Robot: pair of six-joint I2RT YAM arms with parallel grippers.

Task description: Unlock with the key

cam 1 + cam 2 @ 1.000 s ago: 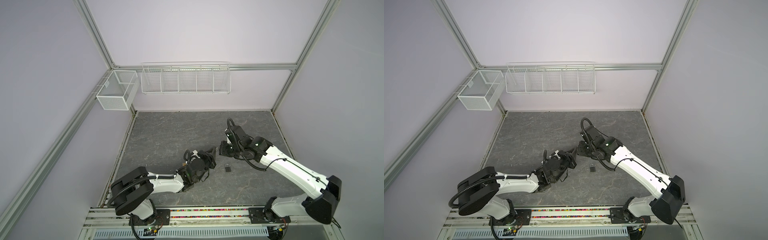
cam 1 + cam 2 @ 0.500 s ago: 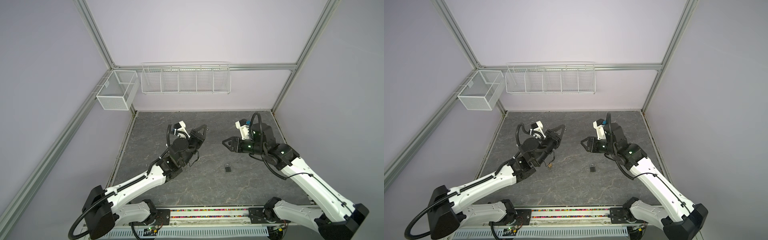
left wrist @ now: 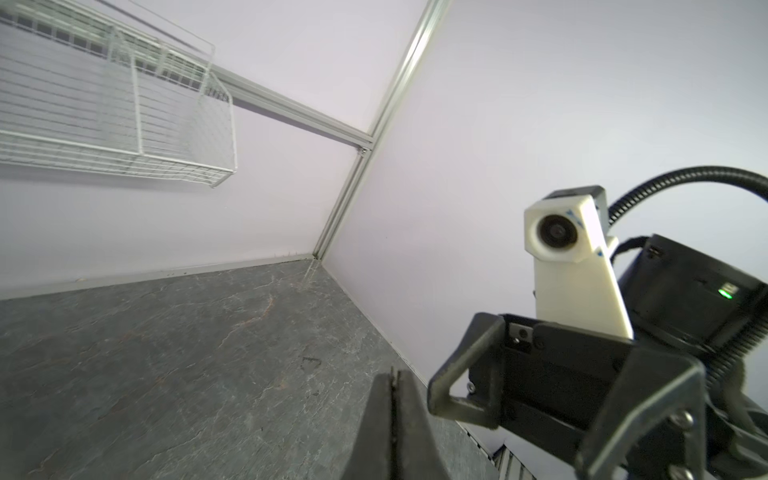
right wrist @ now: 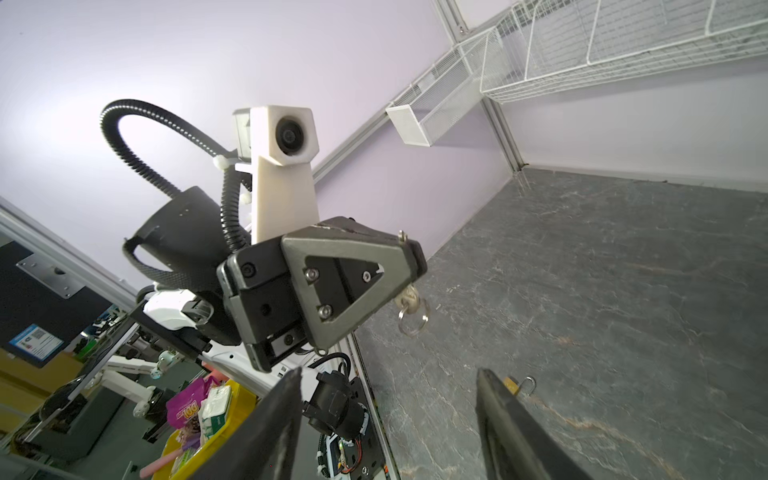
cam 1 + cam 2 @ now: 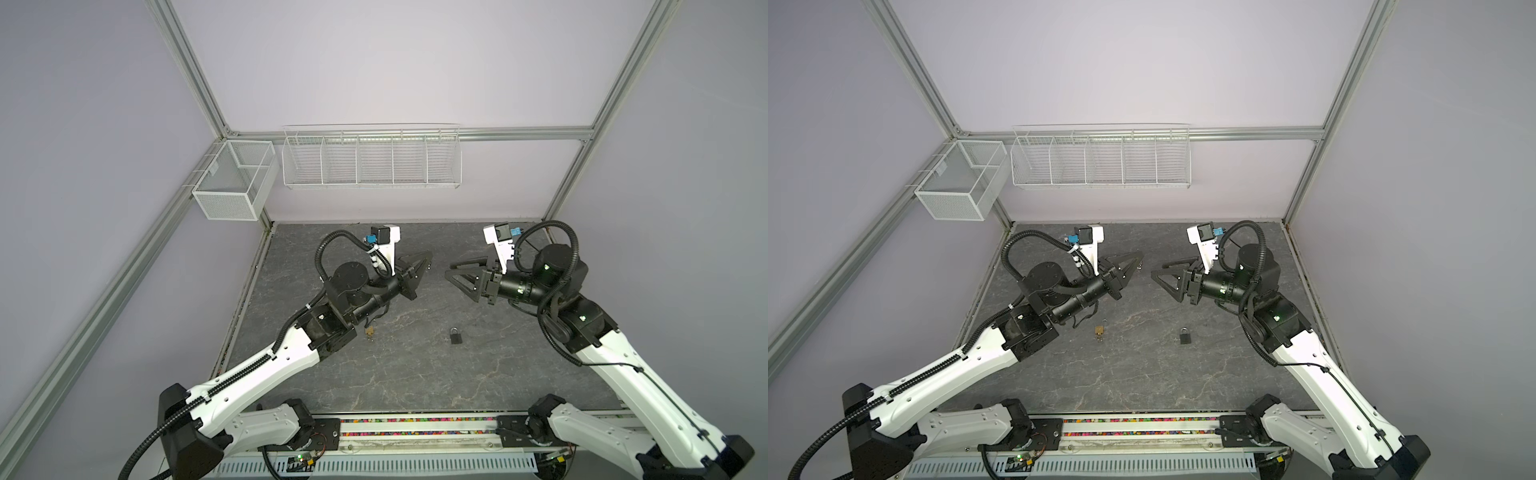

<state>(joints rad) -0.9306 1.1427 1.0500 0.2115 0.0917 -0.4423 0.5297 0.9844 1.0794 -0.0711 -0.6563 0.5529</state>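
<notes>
In both top views your left gripper (image 5: pixel 426 262) hangs above the worktop (image 5: pixel 415 374) with its jaws pressed together. Its tip faces the right gripper (image 5: pixel 450 269), whose jaws stand apart around nothing. The brass padlock (image 5: pixel 369 331) lies left of the worktop's middle, close by the left arm. The black padlock (image 5: pixel 456 336) lies just right of the middle, well apart from the brass one.

The left wrist view shows you the left fingers (image 3: pixel 374 432) flat against each other, with the right gripper's spread frame opposite.

In the right wrist view you see the key (image 4: pixel 409 298) clamped in the left gripper, its ring dangling below, clear of the worktop.
</notes>
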